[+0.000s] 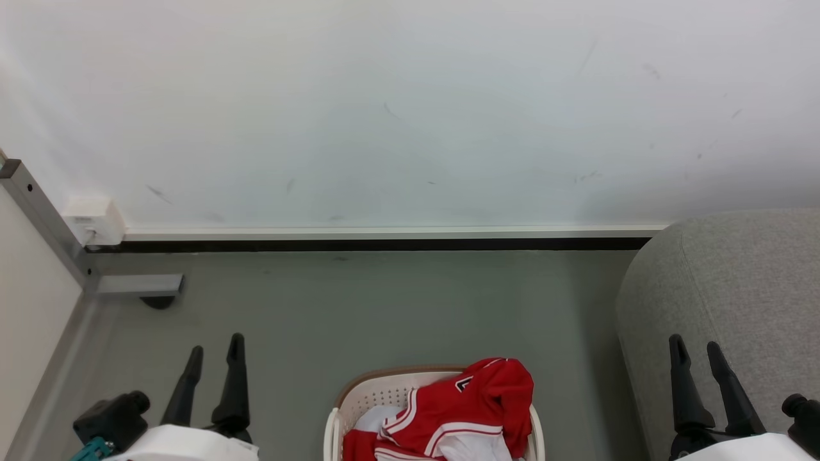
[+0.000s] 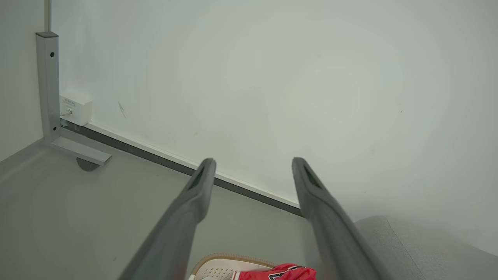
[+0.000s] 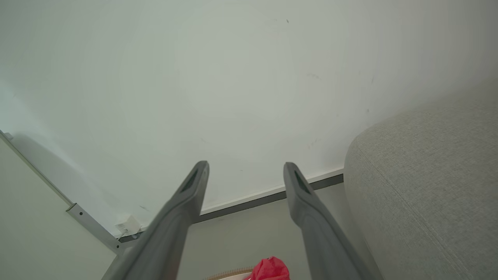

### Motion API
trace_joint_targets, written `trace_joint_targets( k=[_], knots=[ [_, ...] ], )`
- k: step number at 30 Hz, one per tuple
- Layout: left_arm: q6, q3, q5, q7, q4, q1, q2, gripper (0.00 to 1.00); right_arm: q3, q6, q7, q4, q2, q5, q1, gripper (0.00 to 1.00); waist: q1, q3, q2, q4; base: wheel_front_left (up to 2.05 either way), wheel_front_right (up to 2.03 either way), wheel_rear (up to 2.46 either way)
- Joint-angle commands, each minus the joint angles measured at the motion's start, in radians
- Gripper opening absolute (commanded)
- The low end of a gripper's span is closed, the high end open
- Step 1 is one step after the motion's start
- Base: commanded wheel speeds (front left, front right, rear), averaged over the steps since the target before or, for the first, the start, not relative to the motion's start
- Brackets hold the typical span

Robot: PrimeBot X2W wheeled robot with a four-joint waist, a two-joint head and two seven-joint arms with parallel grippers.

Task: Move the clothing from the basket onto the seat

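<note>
The clothing [image 1: 464,403] lies in the basket [image 1: 378,392] — the seat [image 1: 737,282] to its right; wall [image 1: 410,109] behind.

Scuffed white wall [image 1: 410,115], grey floor [image 1: 384,307], metal post [image 1: 43,218], small white box [image 1: 96,221]

Grey floor [image 1: 384,307], basket [image 1: 365,397] standing centre, seat [image 1: 737,282] at right

Ahead of me I see a plain white wall [image 1: 410,96], evenly lit and scuffed with a few faint grey marks. Along its foot runs a white skirting strip [image 1: 384,232] over a dark band [image 1: 371,244]. The floor [image 1: 384,307] is smooth grey-green. At my left a grey metal post [image 1: 45,218] edges a pale panel [image 1: 25,301], with a small white box [image 1: 96,221] beside it (I can't make out what it is). The seat [image 1: 737,275], in light grey weave, stands at the right.
</note>
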Motion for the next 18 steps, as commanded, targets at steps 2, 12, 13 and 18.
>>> trace_joint_targets(
  k=[2,12,13,18],
  knots=[
    [0.005,0.000,0.044,-0.015,-0.003,-0.003,0.011,1.00,-0.004,-0.001,0.000,-0.005,0.000,-0.053,0.003,1.00,0.0000,-0.002,0.0000,-0.001,0.00,0.00,0.00],
    [0.002,-0.012,0.135,-0.041,0.011,-0.005,0.015,1.00,-0.009,-0.002,0.005,-0.006,0.011,-0.167,0.005,1.00,0.0000,-0.006,0.0000,-0.006,0.00,0.00,0.00],
    [0.002,-0.013,0.143,-0.043,0.012,-0.005,0.015,1.00,-0.009,-0.002,0.004,-0.007,0.012,-0.176,0.006,1.00,0.0000,-0.007,0.0000,-0.007,0.00,0.00,0.00],
    [0.000,-0.018,0.185,-0.055,0.010,-0.003,0.015,1.00,-0.010,-0.002,-0.001,-0.008,0.017,-0.222,0.010,1.00,0.0000,-0.009,0.0000,-0.008,0.00,0.00,0.00]
  ],
)
